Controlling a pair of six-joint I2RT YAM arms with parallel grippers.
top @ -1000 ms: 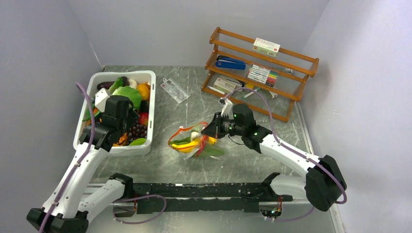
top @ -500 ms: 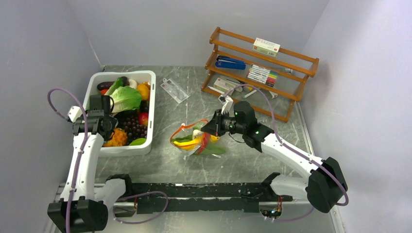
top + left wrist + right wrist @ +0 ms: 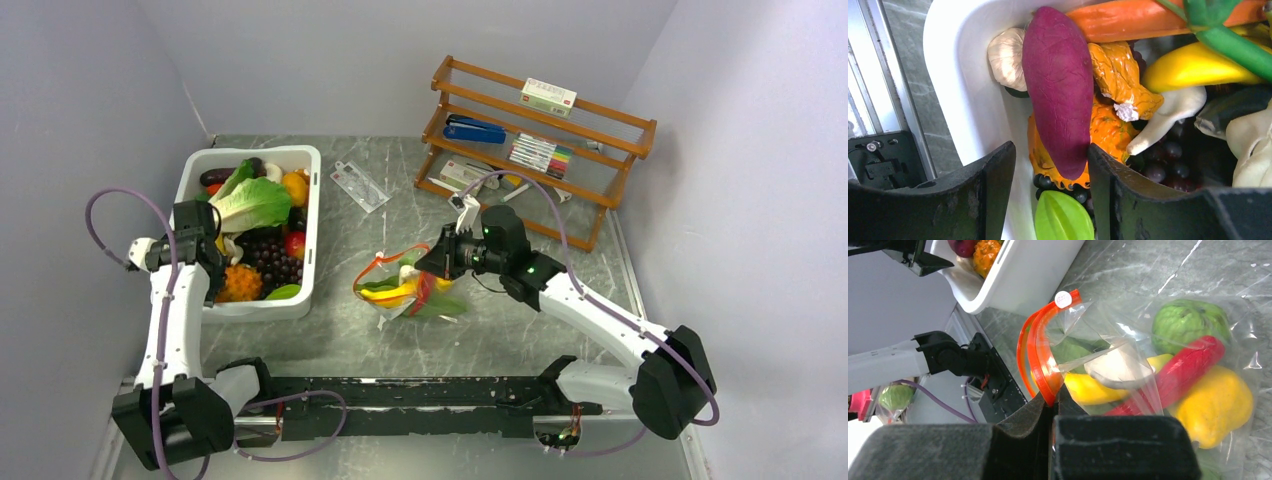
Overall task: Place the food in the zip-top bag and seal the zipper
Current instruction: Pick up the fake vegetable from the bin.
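The clear zip-top bag point(image 3: 412, 292) lies mid-table with its mouth gaping left. My right gripper point(image 3: 434, 267) is shut on the bag's mouth edge at the red-orange zipper point(image 3: 1035, 352), fingers pinched together point(image 3: 1053, 405). Inside the bag are a yellow fruit point(image 3: 1215, 402), a light-green fruit point(image 3: 1188, 322), a red piece point(image 3: 1183, 372) and a white piece point(image 3: 1115, 367). My left gripper point(image 3: 208, 250) hangs open and empty point(image 3: 1050, 155) above the near left of the bin, over a purple sweet potato point(image 3: 1060, 85) and a green starfruit point(image 3: 1063, 217).
A white bin point(image 3: 305, 200) full of toy produce stands at the left. A small clear packet point(image 3: 359, 185) lies behind the bag. A wooden rack point(image 3: 540, 140) with stationery stands at the back right. A black rail point(image 3: 400, 395) runs along the near edge.
My left arm has swung left and drawn back from the bin's middle toward its near left wall, still empty. My right gripper keeps its hold on the bag's mouth.
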